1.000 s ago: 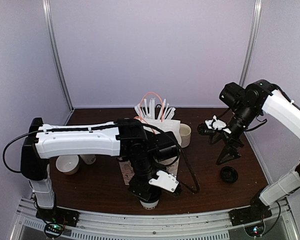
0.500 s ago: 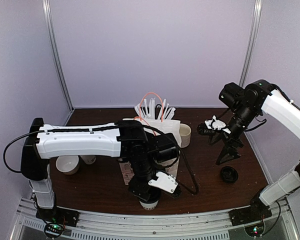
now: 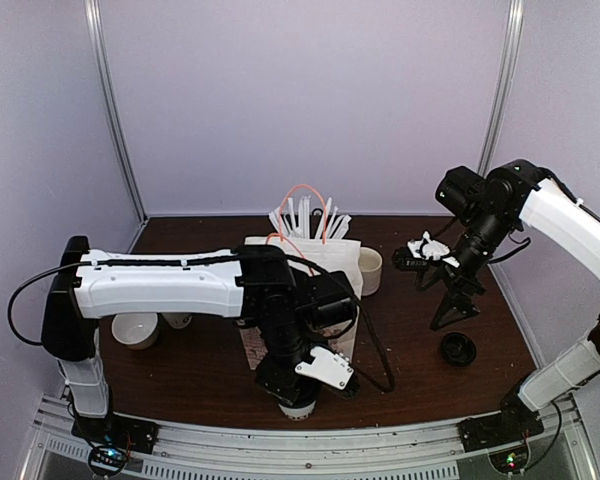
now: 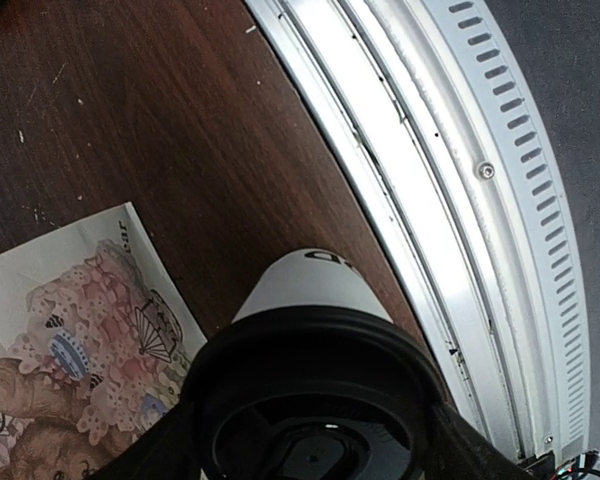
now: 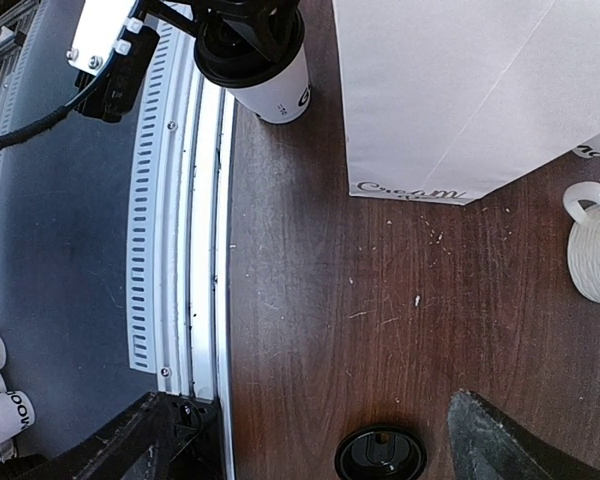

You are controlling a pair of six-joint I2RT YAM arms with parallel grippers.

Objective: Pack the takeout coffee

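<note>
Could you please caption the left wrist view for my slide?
Left end effector astride a black-lidded white takeout cup near the metal rail.

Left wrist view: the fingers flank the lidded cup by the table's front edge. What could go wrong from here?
The cup stands close to the front rail; a nudge could tip it off the table. The left fingers sit level with the lid, so lifting might pull it off instead.

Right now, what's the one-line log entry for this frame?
left gripper: jaws around lidded paper cup near front rail, grip unclear | right gripper: open above loose black lid | paper bag: upright mid-table
</note>
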